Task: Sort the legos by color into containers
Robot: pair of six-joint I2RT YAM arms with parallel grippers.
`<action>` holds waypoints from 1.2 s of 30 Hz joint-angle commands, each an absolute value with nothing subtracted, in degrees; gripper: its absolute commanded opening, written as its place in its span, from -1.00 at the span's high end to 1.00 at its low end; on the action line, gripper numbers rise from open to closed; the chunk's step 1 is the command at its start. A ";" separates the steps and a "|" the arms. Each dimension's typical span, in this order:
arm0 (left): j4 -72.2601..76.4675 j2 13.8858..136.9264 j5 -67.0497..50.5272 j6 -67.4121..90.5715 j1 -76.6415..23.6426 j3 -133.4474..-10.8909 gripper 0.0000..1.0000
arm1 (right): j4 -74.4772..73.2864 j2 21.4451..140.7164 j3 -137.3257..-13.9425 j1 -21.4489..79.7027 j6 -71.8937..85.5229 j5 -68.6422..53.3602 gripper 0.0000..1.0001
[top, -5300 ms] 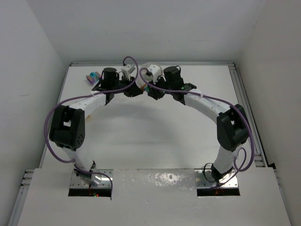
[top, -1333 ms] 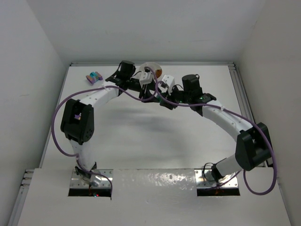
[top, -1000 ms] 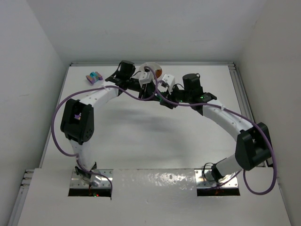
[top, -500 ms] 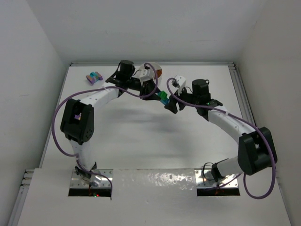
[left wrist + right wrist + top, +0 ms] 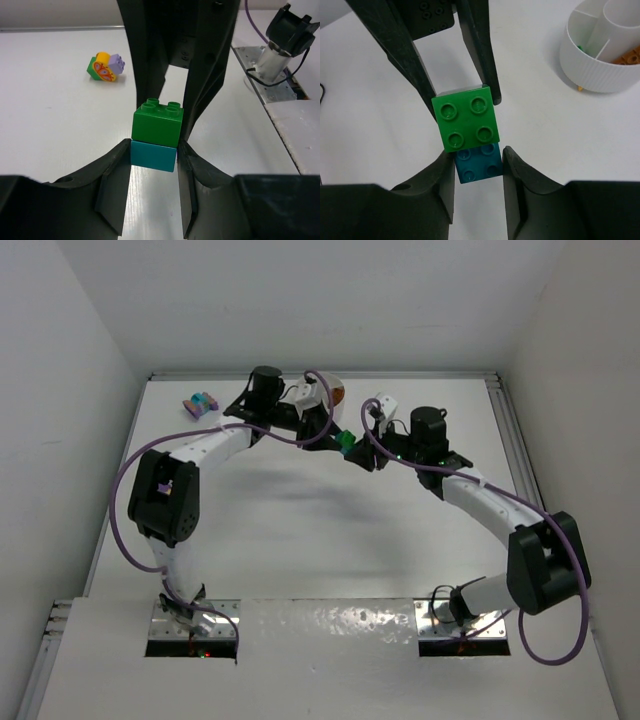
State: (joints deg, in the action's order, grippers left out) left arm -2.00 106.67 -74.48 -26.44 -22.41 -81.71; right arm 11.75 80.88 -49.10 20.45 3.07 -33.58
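Observation:
A green lego (image 5: 157, 122) sits stacked on a teal lego (image 5: 153, 156), held in the air just in front of the white dish (image 5: 600, 65). My left gripper (image 5: 153, 150) is shut on the teal lego from one side. My right gripper (image 5: 478, 157) faces it from the other side. Its fingers (image 5: 445, 172) press the teal lego's (image 5: 477, 164) bare studded end, below the green lego (image 5: 466, 123). In the top view the stack (image 5: 347, 443) hangs between the left gripper (image 5: 330, 430) and the right gripper (image 5: 362, 450).
The dish (image 5: 327, 382) has a round middle well and curved sections, with an orange piece (image 5: 630, 57) in one. A small lego cluster (image 5: 200, 403) lies at the far left of the table. Another clump of green, yellow and purple legos (image 5: 106, 66) lies on the table.
Half a second ago the right gripper had backed off from the stack. It has now come back onto the teal lego and closed. The left gripper kept its hold.

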 commanded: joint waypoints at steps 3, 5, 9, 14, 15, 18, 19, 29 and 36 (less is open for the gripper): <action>2.46 103.36 -77.96 -24.26 -22.15 -81.56 1.00 | 14.95 80.33 -50.01 20.48 4.13 -35.59 0.76; 2.81 103.45 -78.31 -24.08 -22.15 -81.65 1.00 | 13.37 79.98 -50.27 20.48 2.82 -35.59 0.97; 2.11 103.62 -80.50 -26.44 -22.06 -82.18 -0.27 | 6.26 79.80 -52.38 20.57 -3.15 -35.33 1.00; 2.02 104.15 -80.16 -28.48 -22.85 -83.40 -0.76 | 0.18 79.72 -54.67 20.65 -8.35 -34.45 1.00; 2.11 104.32 -80.24 -28.39 -23.03 -83.67 -0.76 | 0.18 79.72 -54.67 20.65 -8.52 -34.45 1.00; 2.37 104.94 -79.11 -28.48 -24.08 -84.02 -0.66 | 0.35 79.98 -54.84 20.83 -8.61 -34.28 1.00; 2.29 104.94 -78.14 -28.39 -24.60 -83.85 -0.62 | 0.61 79.98 -54.93 21.00 -8.61 -34.28 1.00; 1.32 105.65 -74.36 -28.56 -26.63 -82.97 -0.04 | 2.46 80.33 -54.75 21.71 -7.74 -34.10 1.00; 0.61 105.64 -73.13 -27.26 -26.63 -84.28 0.99 | 2.37 80.33 -53.97 21.71 -7.82 -33.75 1.00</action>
